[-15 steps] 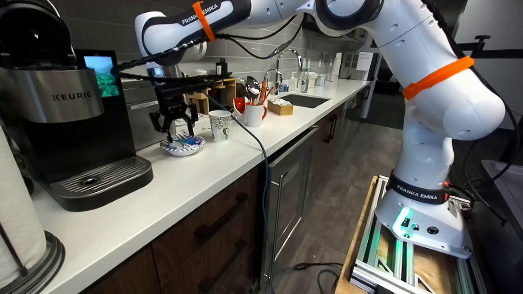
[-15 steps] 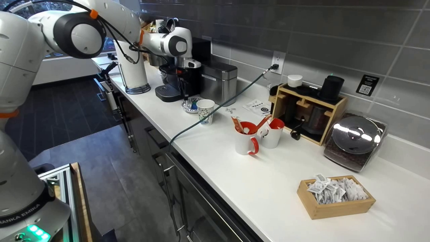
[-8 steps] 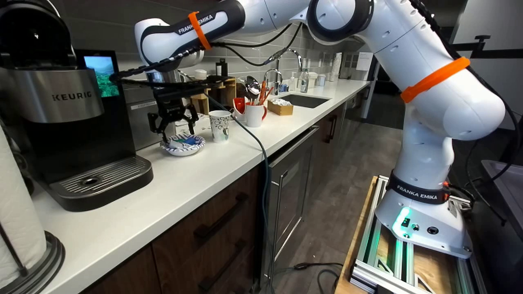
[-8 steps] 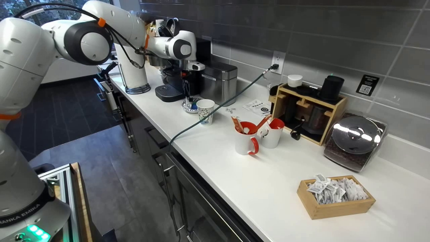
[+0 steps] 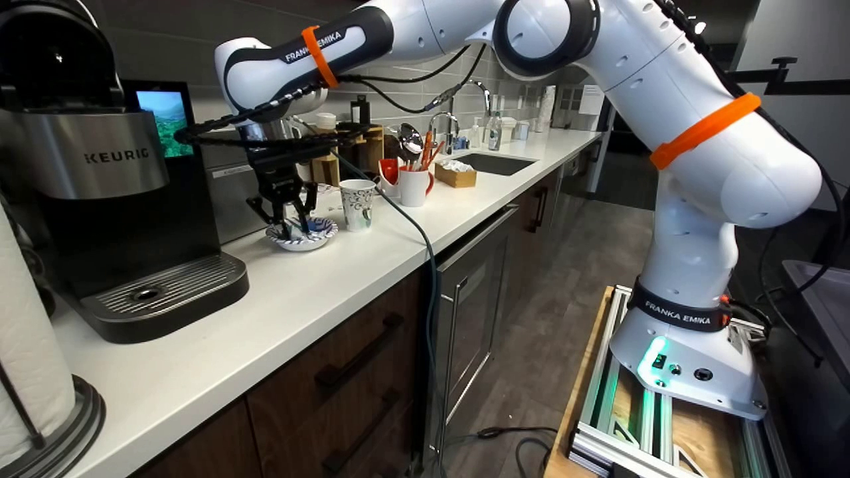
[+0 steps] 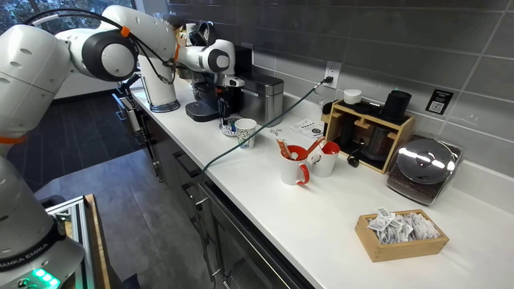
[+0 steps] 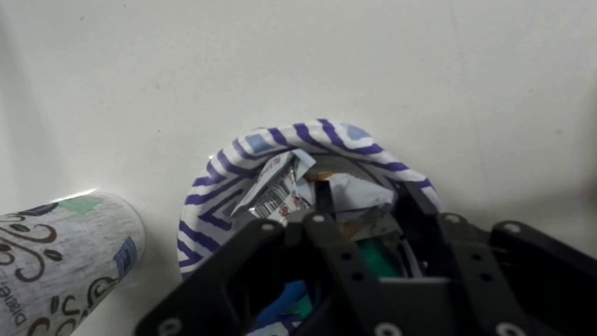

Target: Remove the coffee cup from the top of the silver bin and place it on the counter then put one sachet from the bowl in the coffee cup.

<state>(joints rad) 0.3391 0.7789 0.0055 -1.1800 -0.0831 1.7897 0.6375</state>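
End effector: your black two-fingered end effector (image 7: 368, 191) reaches into the shallow, blue-striped white bowl (image 7: 298, 135), its fingers (image 7: 324, 200) part-way apart; you cannot tell whether they grip.
White sachet: between your fingers, in the bowl, you see a crumpled white sachet (image 7: 357, 186).
Other packets: you have a barcoded silvery packet (image 7: 273, 191) beside it; green and blue packets (image 7: 375, 256) are partly hidden by your fingers.
Coffee cup: your white paper cup (image 5: 357, 207) with dark scroll print stands upright on the smooth white bench (image 5: 299, 285), just beside the bowl.
Silver bin: in an exterior view you see the boxy brushed-metal bin (image 6: 261, 98) with a dark lid, behind the bowl.
Coffee machine: the black-and-silver Keurig machine (image 5: 126, 226) stands near the bin.
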